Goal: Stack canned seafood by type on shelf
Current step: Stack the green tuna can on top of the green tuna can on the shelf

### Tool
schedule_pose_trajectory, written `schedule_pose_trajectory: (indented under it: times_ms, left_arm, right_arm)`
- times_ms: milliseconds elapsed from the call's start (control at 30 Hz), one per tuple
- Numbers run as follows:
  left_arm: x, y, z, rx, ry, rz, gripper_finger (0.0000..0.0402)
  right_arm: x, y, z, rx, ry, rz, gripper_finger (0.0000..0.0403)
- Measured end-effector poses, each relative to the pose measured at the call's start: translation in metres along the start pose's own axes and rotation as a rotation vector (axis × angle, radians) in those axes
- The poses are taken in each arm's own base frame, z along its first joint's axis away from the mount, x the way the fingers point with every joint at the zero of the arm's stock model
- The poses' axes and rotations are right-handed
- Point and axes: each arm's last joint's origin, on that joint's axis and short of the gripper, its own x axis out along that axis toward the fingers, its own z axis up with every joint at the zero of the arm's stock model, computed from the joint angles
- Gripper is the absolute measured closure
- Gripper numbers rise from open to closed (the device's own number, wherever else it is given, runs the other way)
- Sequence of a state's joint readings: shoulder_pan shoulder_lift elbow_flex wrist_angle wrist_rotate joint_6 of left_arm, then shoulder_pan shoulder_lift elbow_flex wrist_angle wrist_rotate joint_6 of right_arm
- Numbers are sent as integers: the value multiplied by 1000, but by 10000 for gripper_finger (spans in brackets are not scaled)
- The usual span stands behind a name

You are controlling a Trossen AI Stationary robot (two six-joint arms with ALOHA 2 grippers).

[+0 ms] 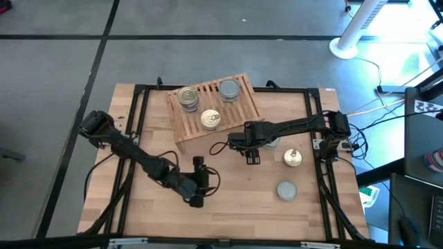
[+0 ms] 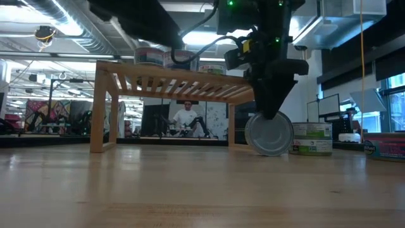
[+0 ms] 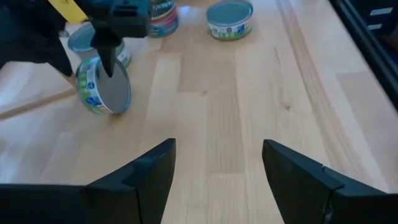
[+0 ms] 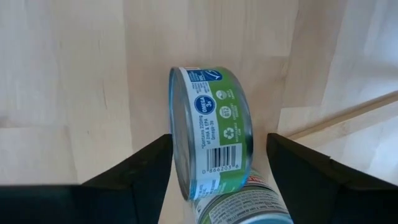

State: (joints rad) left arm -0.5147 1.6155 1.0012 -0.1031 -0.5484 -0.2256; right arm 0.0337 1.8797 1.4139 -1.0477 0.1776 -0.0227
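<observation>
Right gripper, centre of tabletop just near of shelf: jaws spread either side of a green-labelled round metal tin, standing on its rim; pads flank it, firm contact not confirmed from the wrist view. Tin tipped on edge, flat silver faces vertical, short axis level with the tabletop; in the low view one face turned toward the near edge. Resting on the tabletop against green-labelled tins beside it.

Step in hand, as judged: grasp of this tin, prior to lift. Next move calls for closing on the two flat faces, lifting clear, then turning the tin flat before setting down among its own kind.

Light wooden slatted shelf: far centre, carrying two gold-topped tins at left and middle and one grey-topped tin at right.

Loose on light wooden tabletop, right side: one gold-topped tin, one grey-topped tin.

Left gripper: near centre-left, jaws spread, empty, moving.
</observation>
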Motion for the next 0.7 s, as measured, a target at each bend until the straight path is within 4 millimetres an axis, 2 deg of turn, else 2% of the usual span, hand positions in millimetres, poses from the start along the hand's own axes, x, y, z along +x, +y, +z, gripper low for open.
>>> schedule_pose_trajectory:
  times_ms: [267,400,700]
  left_arm:
    - [-10,-3,2,22,-16,-11,165]
    - [-10,-3,2,26,-11,-9,165]
    - [-10,-3,2,24,-12,-6,165]
  right_arm:
    - [-1,11,0,-35,-1,-26,144]
    - [5,20,-1,-64,29,41,144]
    - [-1,29,-1,-56,5,112,144]
